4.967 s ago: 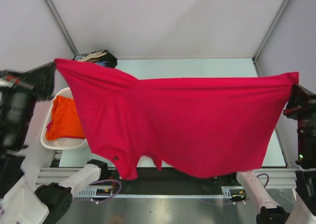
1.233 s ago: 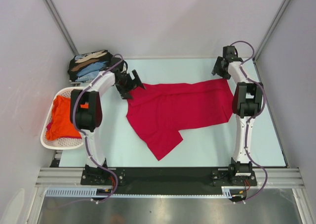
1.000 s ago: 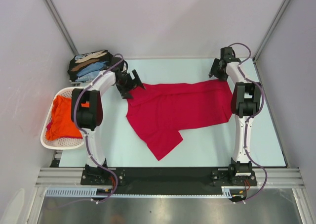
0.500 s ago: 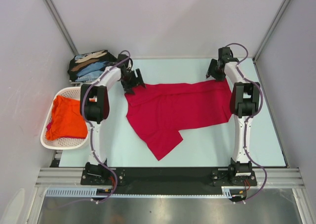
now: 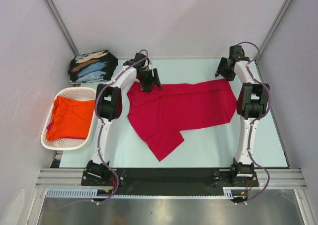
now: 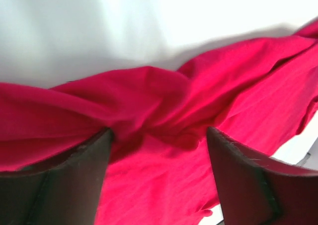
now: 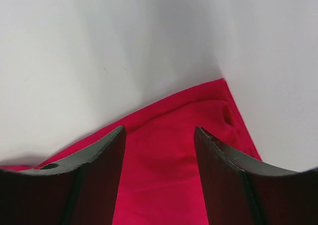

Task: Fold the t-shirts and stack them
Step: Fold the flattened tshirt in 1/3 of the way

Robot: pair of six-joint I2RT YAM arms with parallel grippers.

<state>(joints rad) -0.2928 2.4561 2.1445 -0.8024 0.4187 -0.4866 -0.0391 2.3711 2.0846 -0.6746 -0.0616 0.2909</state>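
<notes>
A crimson red t-shirt (image 5: 181,110) lies spread on the table, its near left part folded into a point toward the front edge. My left gripper (image 5: 152,82) hovers over its far edge, left of the middle. In the left wrist view the left gripper (image 6: 158,153) is open, its fingers (image 6: 59,180) either side of a bunched ridge of red t-shirt (image 6: 149,101). My right gripper (image 5: 222,70) is open above the shirt's far right corner; in the right wrist view the right gripper (image 7: 159,135) frames that red t-shirt corner (image 7: 198,120) without touching it. An orange t-shirt (image 5: 69,116) lies in the basket. Folded black t-shirts (image 5: 92,66) sit at the far left.
A white perforated basket (image 5: 63,144) stands at the left edge of the table. Grey walls and metal posts enclose the far side and both sides. A bare strip of table (image 5: 208,145) lies in front of the red shirt.
My left gripper has moved right along the red shirt's far edge, from its left corner toward the middle, and its jaws, shut earlier, are now open. The right gripper has moved down and left from where it held the shirt up.
</notes>
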